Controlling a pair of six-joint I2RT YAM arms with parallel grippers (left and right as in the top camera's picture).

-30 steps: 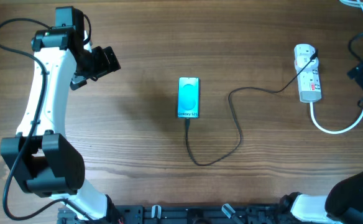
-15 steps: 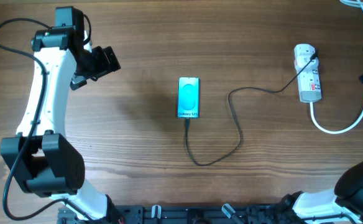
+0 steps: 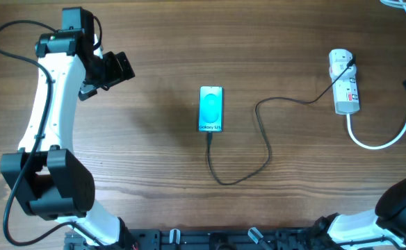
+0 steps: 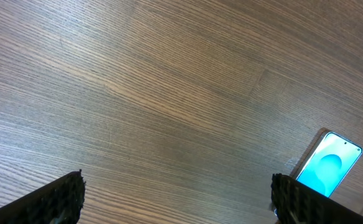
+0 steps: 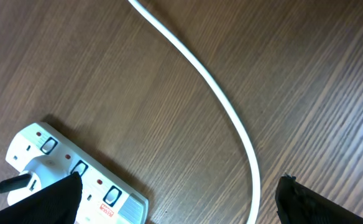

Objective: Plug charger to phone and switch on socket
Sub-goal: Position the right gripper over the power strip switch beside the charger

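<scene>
Starting nearest the robot bases, the charger, a thin black cable, lies in a loose loop on the wooden tabletop. One end runs up to the lower short edge of the phone and meets it there. Cannot tell if it is fully seated. The phone lies flat near the tabletop's middle, turquoise screen up, "Galaxy S25" text at the end nearest the cable. From the loop the cable climbs and runs right to the socket, where its black end sits at the far part of the strip.

The socket is a white power strip lying flat at the right side, well apart from the phone. It has small red marks by its switches, whose position is too small to read. A thick white cord leaves its near end and curves off right.

The right end effector hangs above bare wood and the white cord, just beside the socket, with its fingers spread wide and nothing between them.

Farthest back on the left, the left end effector is also spread and empty. It is well apart from the phone, which shows at the lower right of its wrist view.
</scene>
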